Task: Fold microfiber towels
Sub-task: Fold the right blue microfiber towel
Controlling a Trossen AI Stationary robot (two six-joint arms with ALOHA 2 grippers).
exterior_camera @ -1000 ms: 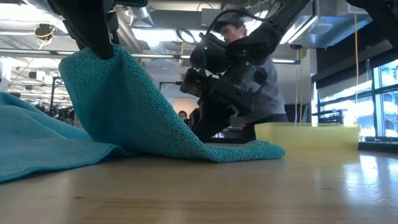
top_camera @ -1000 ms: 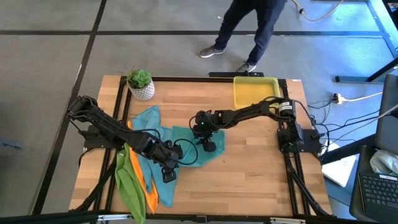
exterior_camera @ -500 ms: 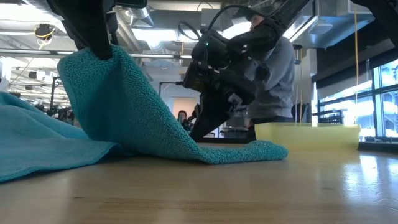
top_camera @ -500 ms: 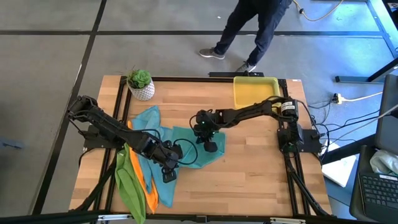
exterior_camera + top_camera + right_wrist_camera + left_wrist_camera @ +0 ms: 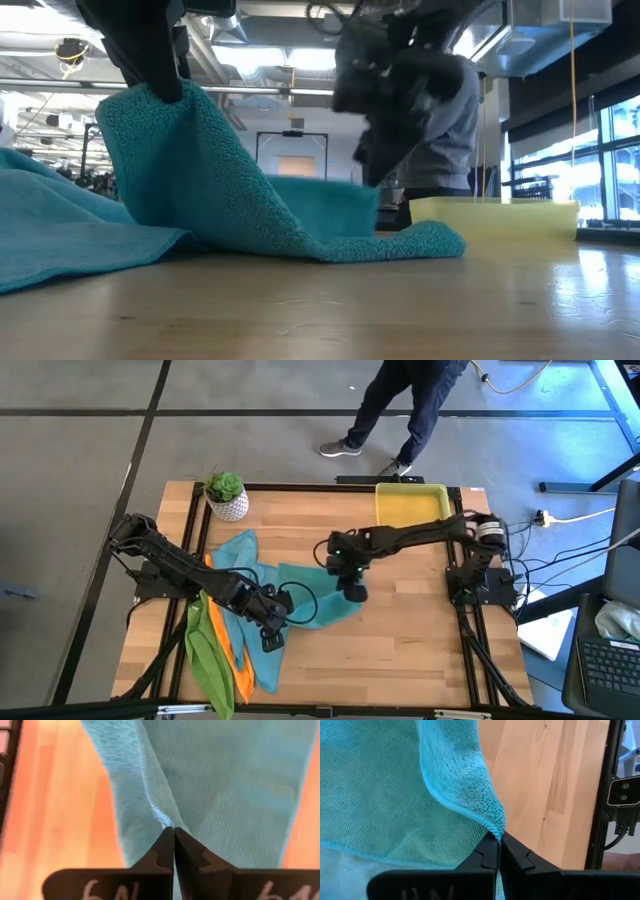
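Note:
A teal microfiber towel [image 5: 305, 598] lies mid-table, raised at two places. My left gripper [image 5: 272, 632] is shut on it toward the near left and holds a peak of cloth [image 5: 150, 100] high. My right gripper [image 5: 352, 590] is shut on its right-hand part, where a flap [image 5: 325, 205] is raised off the wood. Between and beyond the two holds the towel rests on the table, its right tip [image 5: 435, 240] lying flat. Another teal towel [image 5: 235, 550], a lime green one [image 5: 205, 652] and an orange one [image 5: 238, 672] lie at the left. My left gripper pinches the teal towel's hemmed edge [image 5: 492, 827] between its two fingers, slanting down from the left. The cloth rises to a peak at the fingers and slopes away to the table on both sides. My right gripper pinches the towel's stitched hem [image 5: 160, 815] between its two fingers, slanting down from the table's right. The cloth hangs below the fingers and is lifted off the wood there; the rest stays on the table.
A yellow tray [image 5: 410, 505] sits at the far right and a potted plant [image 5: 225, 495] at the far left. A person [image 5: 400, 405] stands beyond the far edge. Bare wood lies near and right of the towel.
My right gripper has closed on the towel's edge, then risen and gone toward the table's right, rolling a little. That part of the towel has come up off the table as a hanging flap; the left-held peak has stayed where it was.

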